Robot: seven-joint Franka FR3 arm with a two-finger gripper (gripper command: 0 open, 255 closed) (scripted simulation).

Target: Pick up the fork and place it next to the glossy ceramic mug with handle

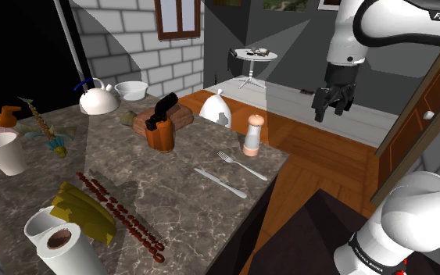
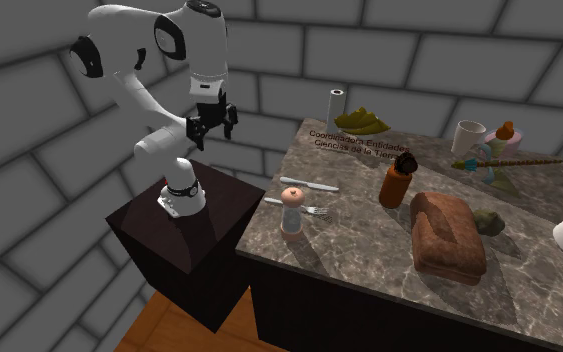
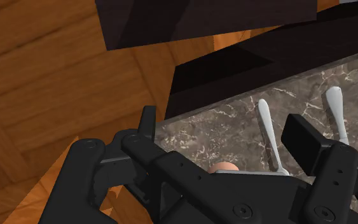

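Fork (image 1: pixel 243 166) lies near the marble surface's (image 1: pixel 171 203) edge closest to the stand, just beside a shaker (image 1: pixel 253 135), a knife (image 1: pixel 220 182) on its other side. Gripper (image 1: pixel 330 113) hangs beyond that edge over wooden floor (image 1: pixel 320 168), fingers apart, holding nothing.

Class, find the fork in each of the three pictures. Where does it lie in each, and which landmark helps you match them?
Shoulder view: the fork lies right of centre on the marble table, just below the grinder.
Second exterior view: the fork is near the centre, beside the grinder.
Wrist view: the fork is the handle nearer the grinder.
Shared landmark: the grinder.
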